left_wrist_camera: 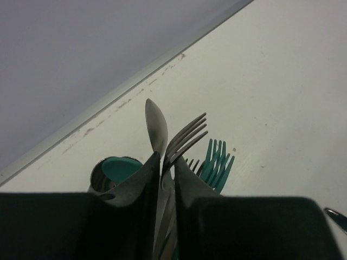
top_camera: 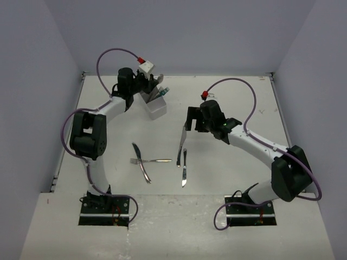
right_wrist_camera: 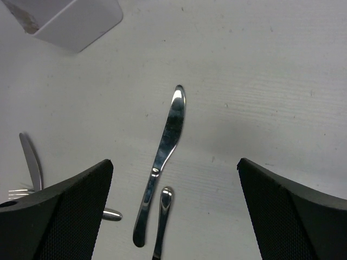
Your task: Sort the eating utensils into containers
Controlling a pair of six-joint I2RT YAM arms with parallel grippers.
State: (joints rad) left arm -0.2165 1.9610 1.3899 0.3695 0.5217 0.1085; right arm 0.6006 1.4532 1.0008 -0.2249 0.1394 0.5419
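**Cutlery sorting: one gripper over a table knife, the other at the organiser**

Nearest the arm bases, toward 6 o'clock on the matte white table (top_camera: 233, 97): a steel fork (top_camera: 158, 160) lying crosswise, overlapped by a curved knife (top_camera: 145, 172). Just to 3 o'clock of these, a short steel utensil (top_camera: 184, 169), kind not to be told, beside the long table knife (right_wrist_camera: 162, 157); both aligned roughly 12 to 6. Long table knife slim, mirror-bright, gently S-curved, round-ended, flat on the table. Directly above it, the right gripper (right_wrist_camera: 174, 161), black textured fingers (right_wrist_camera: 65, 211) spread wide to either side, apart from the blade.

Farther off, toward 11 o'clock: the white plastic organiser (top_camera: 157, 112), smooth and boxy, with utensils standing in it. Over its far end, the left gripper (left_wrist_camera: 167, 161), dark fingers nearly pressed together, pinching a thin steel handle (left_wrist_camera: 162, 216). Rising past the fingertips: an upright fork (left_wrist_camera: 187, 135) and a steel spoon's bowl; owner of the pinched handle not to be told. Beyond, at 2 o'clock, teal plastic forks (left_wrist_camera: 218, 162); at 9 o'clock, a teal bowl (left_wrist_camera: 122, 167), rounded.
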